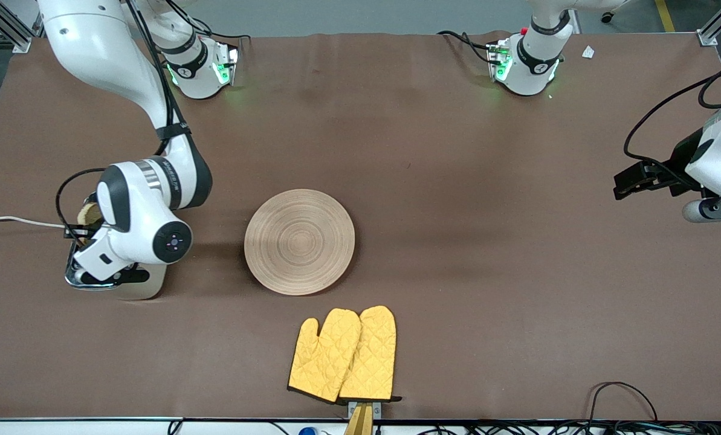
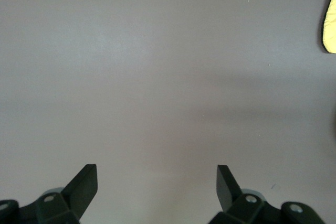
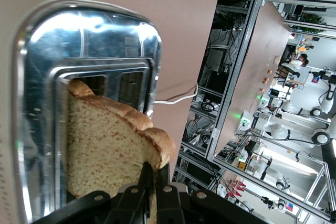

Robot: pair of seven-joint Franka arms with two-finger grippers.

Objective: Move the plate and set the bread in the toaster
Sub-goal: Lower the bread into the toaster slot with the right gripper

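Right gripper: fingers clamped on the bread, slice upright over the chrome slots of the toaster, at the middle left of the front frame. Left gripper: fingers apart over bare surface, arm waiting at the right edge. Plate lies at frame centre; yellow mitts sit below it, nearer the camera.

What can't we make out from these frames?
- Toaster: front view, mostly hidden under the right arm's wrist.
- Right pincer: right wrist view, shut on the bread; the slice hides how deep it sits in the slot.
- Left arm: front view, cut by the edge.
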